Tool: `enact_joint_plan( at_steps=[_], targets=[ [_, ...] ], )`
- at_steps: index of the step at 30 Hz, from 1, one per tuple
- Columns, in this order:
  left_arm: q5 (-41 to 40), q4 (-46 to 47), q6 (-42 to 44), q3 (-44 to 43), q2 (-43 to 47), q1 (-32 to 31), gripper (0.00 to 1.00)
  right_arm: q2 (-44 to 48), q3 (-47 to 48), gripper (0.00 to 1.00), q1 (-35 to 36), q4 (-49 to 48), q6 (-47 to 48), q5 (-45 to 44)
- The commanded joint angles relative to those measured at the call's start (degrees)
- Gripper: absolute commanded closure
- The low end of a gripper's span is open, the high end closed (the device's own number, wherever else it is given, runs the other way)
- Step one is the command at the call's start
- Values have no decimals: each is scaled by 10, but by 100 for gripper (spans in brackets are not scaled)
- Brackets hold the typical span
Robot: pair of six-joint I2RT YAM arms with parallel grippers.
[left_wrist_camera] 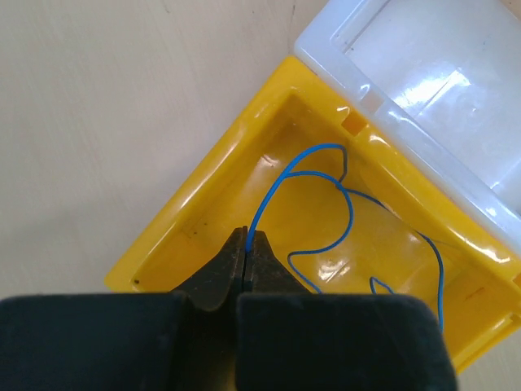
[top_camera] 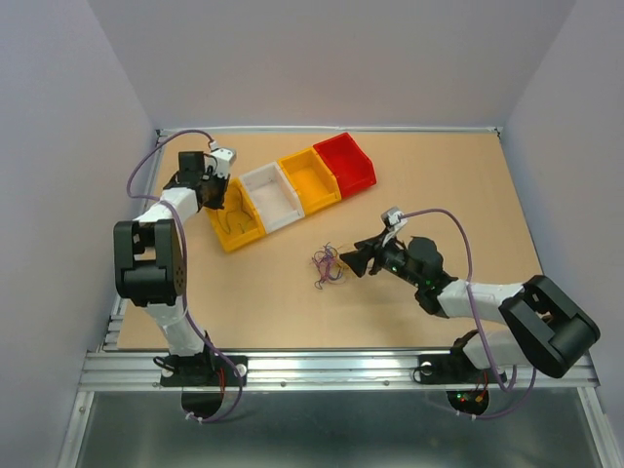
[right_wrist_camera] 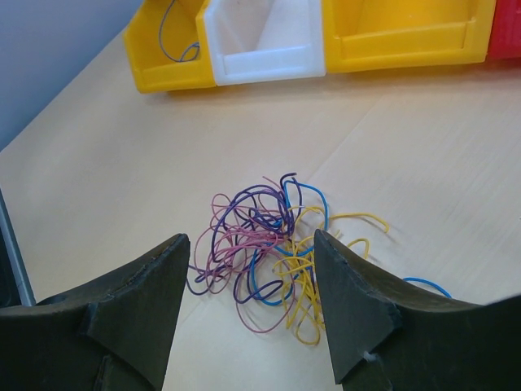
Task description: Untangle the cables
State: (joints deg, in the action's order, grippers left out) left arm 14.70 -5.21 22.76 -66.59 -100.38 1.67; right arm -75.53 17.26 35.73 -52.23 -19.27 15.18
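From overhead I see the cables (top_camera: 326, 265) as a small clump on the tabletop (top_camera: 439, 185), roughly mid-board, with the right end effector (top_camera: 353, 258) just at its 3 o'clock. The right wrist camera tells me more. Its jaws stand apart, released and holding nothing. The purple, pink, blue and yellow loops lie on the tabletop between and just beyond the fingertips. A loose blue strand (right_wrist_camera: 427, 285) lies off at 4 o'clock from the clump.

The left end effector (left_wrist_camera: 246, 243) is over the yellow bin (left_wrist_camera: 191, 216), at 10 o'clock from the clump in the overhead view, where any wire there is too fine for me to read. Its wrist camera shows it clenched on the end of a blue wire (left_wrist_camera: 313, 151), which curls down inside that bin. The white bin (left_wrist_camera: 423, 73) touches the yellow one on its 2 o'clock side.
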Motion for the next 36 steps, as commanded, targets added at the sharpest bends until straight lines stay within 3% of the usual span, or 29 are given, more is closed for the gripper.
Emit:
enact_joint_plan(
  at_steps=[1,4,11,16,22,27,32,36],
  targets=[
    [-20,-11,-10,-29,-17,-12,99,-21,65,32,3,91,-1,-14],
    [-21,-8,-10,-25,-19,-15,92,-34,83,31,3,134,4,-50],
    [-15,-2,-9,-6,40,-15,55,-22,90,29,3,171,8,-105],
    [-18,-27,-6,-13,91,-16,48,14,76,25,3,181,6,-131],
    [-32,-35,-1,-8,156,-25,29,49,67,25,4,213,-3,-226],
    [2,-35,0,10,205,-61,21,33,77,27,3,226,0,-248],
    [2,-17,-22,36,240,-158,21,9,93,30,3,264,-2,-212],
    [3,7,-35,34,246,-214,21,6,88,41,3,276,-11,-185]
  ],
)
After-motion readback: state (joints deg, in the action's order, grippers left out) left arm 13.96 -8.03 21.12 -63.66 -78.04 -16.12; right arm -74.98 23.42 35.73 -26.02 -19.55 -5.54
